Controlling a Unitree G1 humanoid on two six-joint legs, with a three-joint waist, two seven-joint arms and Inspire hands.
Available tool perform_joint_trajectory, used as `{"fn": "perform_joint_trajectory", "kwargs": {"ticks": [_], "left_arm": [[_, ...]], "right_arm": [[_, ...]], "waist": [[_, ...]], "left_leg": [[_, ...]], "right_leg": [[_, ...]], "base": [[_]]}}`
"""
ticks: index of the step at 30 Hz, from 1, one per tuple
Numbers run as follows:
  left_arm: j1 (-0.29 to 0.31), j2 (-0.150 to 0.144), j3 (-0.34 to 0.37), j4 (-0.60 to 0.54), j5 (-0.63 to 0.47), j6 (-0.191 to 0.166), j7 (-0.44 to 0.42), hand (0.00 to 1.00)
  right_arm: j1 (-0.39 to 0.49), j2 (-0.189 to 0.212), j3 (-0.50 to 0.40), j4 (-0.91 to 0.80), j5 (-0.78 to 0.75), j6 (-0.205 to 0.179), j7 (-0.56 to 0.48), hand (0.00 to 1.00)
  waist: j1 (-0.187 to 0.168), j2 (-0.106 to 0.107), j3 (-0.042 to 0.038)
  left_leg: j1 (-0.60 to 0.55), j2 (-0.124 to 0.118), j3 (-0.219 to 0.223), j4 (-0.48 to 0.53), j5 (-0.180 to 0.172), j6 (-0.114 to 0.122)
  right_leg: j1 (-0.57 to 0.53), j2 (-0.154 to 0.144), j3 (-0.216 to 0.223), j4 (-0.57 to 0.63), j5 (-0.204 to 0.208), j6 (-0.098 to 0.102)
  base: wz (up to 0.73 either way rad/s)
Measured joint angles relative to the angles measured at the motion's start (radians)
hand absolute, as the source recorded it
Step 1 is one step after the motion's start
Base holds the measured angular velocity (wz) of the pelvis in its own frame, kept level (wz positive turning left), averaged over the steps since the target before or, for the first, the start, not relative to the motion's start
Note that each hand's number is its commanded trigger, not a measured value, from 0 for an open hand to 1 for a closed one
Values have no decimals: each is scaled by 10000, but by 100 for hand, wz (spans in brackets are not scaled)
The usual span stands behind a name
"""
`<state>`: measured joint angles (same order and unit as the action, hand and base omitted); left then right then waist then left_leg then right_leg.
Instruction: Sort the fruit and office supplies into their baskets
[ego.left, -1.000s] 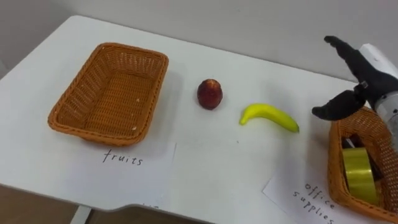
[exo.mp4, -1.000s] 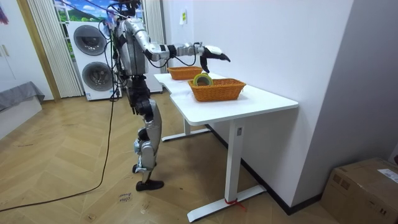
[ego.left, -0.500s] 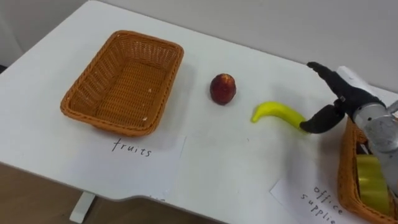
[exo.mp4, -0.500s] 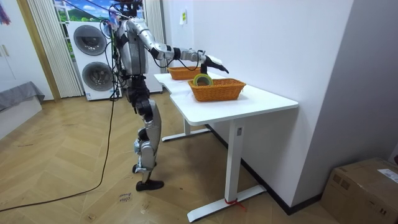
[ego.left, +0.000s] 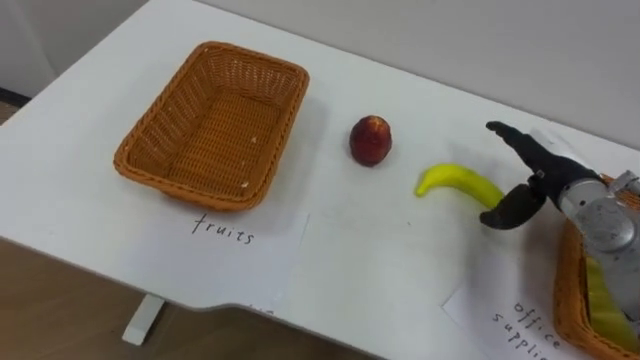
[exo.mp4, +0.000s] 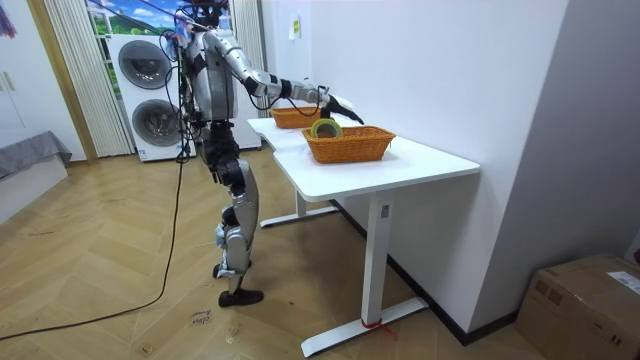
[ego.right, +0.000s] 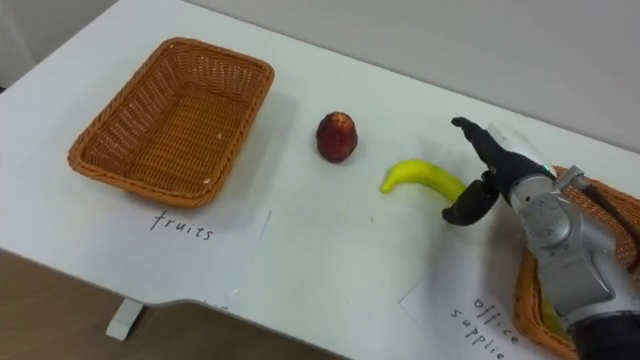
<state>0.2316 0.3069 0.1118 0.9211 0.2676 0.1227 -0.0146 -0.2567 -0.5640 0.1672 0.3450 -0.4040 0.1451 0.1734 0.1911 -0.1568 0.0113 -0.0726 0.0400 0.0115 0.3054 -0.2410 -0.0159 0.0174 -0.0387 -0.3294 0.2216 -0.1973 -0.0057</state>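
Watching from the side, the robot is parked at the long edge of the white table (exo.mp4: 400, 165) with its right arm stretched out over it. Going left to right from its own viewpoint, the fruit basket (ego.left: 180, 184) sits empty at the far left with a paper label (ego.left: 240, 232) in front of it. Next comes a red apple (ego.left: 371, 140) alone on the bare tabletop, well apart from that basket. Then there's the banana (ego.left: 455, 184), and right at its far end is the right hand (ego.left: 540, 178). The fingers are straight and spread, the thumb hangs down apart from them, and nothing is held.

The bit that matters, I think, is that the banana lies lengthwise left to right, gently arched. One tip points toward the apple and the other is tucked into the gap between the thumb and the fingers. So the fruit sits to the hand's left, pretty much in line with the reach, and the hand is on the tip, not the fat middle. I can't tell whether the thumb is actually touching the peel or just beside it. My guess is that closing here would pinch the very end, so sliding a bit further left looks safer.

Past the wrist at the far right is the office-supplies basket (ego.left: 565, 290) with a yellow tape roll (ego.left: 605, 300) in it. The right arm is clearly the closer one, but the fruit basket is way over on the other side.
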Motion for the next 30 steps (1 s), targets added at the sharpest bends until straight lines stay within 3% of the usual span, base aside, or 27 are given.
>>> {"fn": "perform_joint_trajectory", "kwargs": {"ticks": [6,12,20,30], "left_arm": [[81,3,23,-279,60,2,-186,0],[142,3,-3,-410,55,5,-255,0],[-27,181,-193,-412,51,0,-239,0],[30,211,-192,-428,68,11,-183,0]], "right_arm": [[0,2,178,106,-23,-17,0,0],[-188,2,209,841,-25,-15,-65,0],[-390,2,526,1146,-40,-25,-332,0],[-640,1,517,1163,-74,-22,-405,0]], "waist": [[115,137,-31],[149,37,-70],[109,-192,9],[193,-86,66]], "left_leg": [[-54,-1,1,3,1,-1],[-181,-6,-5,29,4,-2],[-525,-12,-134,270,16,-3],[-750,-1,-162,335,13,-4]], "right_leg": [[3,-7,-62,7,0,0],[-154,-25,-67,94,-1,0],[-378,-30,-165,172,0,-2],[-557,-15,-198,185,28,-47]], "base": [[4],[1],[4],[1]]}}
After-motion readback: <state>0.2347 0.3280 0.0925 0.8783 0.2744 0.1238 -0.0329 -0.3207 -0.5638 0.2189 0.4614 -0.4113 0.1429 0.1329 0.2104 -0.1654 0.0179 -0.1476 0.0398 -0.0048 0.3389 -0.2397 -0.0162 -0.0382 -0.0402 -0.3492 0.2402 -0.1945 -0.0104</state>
